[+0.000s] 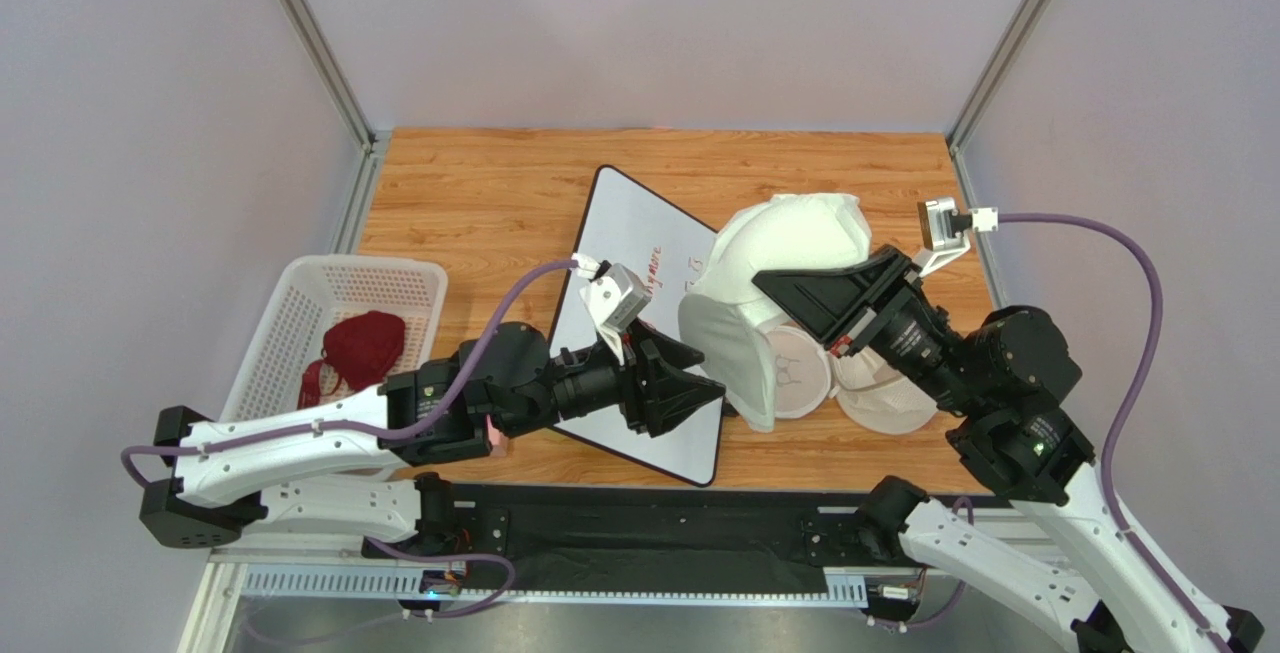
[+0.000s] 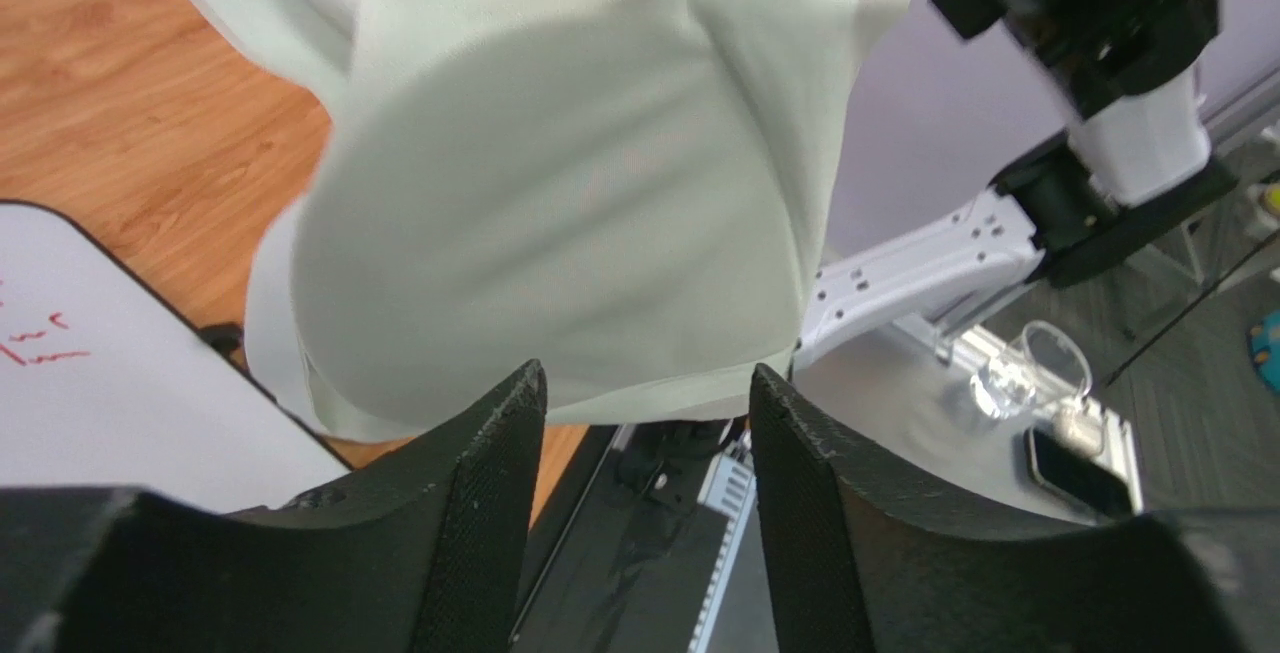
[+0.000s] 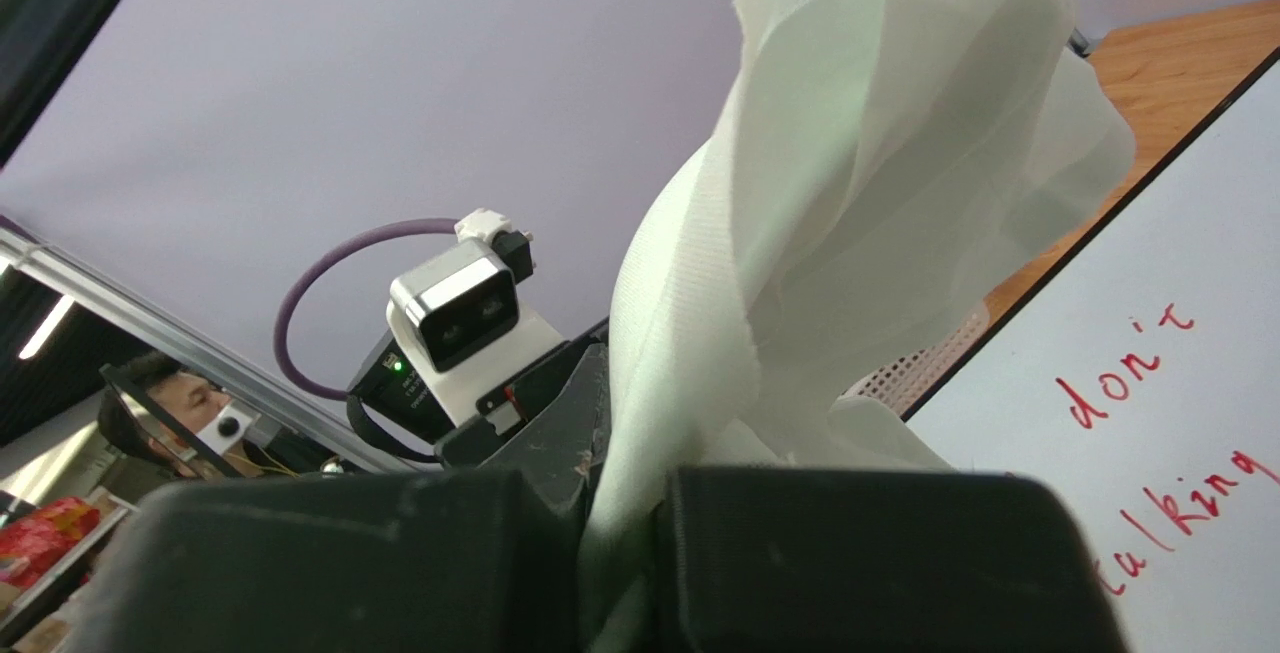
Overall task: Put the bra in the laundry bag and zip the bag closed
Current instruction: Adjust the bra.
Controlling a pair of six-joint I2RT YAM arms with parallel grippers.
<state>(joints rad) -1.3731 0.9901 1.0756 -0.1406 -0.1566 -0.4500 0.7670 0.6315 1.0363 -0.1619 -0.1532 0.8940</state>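
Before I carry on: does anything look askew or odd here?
The pale green bra hangs crumpled and folded from the shut right gripper. The dark red fabric lies in the white perforated basket.

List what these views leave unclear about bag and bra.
- Zipper of the laundry bag: top view, lost in the mesh below the right gripper.
- Straps of the bra: top view, lost in the folds by the right gripper.
- Whether the left gripper touches the bra: left wrist view, fabric blurred.

White-shelled arms (image 1: pixel 286 451), black joints (image 1: pixel 519 376), purple cables (image 1: pixel 1120 256), and black textured left hand (image 2: pixel 646 383).
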